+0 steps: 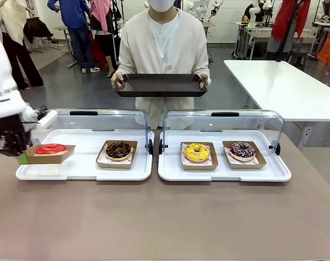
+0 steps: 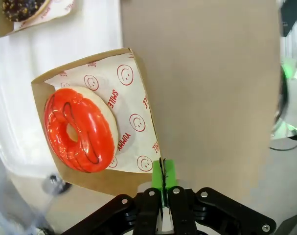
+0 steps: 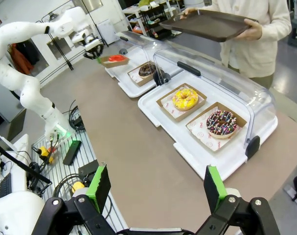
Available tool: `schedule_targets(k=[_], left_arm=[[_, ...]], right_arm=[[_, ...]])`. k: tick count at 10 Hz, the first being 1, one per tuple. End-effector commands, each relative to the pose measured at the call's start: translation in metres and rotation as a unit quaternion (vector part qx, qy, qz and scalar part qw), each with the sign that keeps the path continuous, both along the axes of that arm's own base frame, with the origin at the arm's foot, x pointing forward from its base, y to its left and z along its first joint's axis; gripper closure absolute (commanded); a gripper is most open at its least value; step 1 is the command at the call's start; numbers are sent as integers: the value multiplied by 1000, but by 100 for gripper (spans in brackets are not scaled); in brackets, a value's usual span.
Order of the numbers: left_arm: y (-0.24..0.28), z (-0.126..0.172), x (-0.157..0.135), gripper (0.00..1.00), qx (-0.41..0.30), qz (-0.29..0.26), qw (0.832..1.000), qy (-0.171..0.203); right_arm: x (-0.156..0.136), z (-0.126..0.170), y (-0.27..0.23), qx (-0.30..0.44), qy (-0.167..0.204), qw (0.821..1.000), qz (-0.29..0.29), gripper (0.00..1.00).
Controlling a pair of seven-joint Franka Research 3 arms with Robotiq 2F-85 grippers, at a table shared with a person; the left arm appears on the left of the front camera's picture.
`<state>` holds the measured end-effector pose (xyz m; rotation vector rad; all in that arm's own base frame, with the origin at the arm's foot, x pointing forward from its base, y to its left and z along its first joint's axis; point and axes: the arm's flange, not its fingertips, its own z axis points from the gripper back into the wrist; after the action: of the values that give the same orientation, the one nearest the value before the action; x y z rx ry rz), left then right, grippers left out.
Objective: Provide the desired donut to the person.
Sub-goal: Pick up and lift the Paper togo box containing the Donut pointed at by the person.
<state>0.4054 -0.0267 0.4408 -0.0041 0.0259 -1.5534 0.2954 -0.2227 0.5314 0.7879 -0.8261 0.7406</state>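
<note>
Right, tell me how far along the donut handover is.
Done: left gripper shut on the cardboard boat holding the red donut. In hand: that boat, at the white display tray's left end. Left: set it on the person's dark serving tray, held out across the table.

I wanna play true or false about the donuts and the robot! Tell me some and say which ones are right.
1. The left gripper pinches the edge of the cardboard tray under the red donut. True.
2. The person is holding a donut. False: both hands hold a dark tray.
3. The yellow donut and the sprinkled donut share one white tray. True.
4. The right gripper is shut. False: its fingers are wide apart.
</note>
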Motion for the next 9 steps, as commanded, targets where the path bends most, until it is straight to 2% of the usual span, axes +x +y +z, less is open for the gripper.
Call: schedule_targets(k=[1, 4, 6, 8, 9], left_arm=[[-4, 47, -45, 100, 17, 9, 999, -37], [-16, 123, -80, 100, -2, 7, 994, -111], [-31, 167, -86, 100, -11, 1, 992, -122], [-35, 185, -79, 100, -18, -1, 993, -115], [-30, 178, -71, 100, -21, -8, 994, -109]], right_arm=[[1, 0, -1, 7, -9, 1000, 2, 0], [1, 0, -1, 7, -9, 1000, 2, 0], [1, 0, -1, 7, -9, 1000, 2, 0], [1, 0, -1, 7, -9, 1000, 2, 0], [1, 0, -1, 7, -9, 1000, 2, 0]])
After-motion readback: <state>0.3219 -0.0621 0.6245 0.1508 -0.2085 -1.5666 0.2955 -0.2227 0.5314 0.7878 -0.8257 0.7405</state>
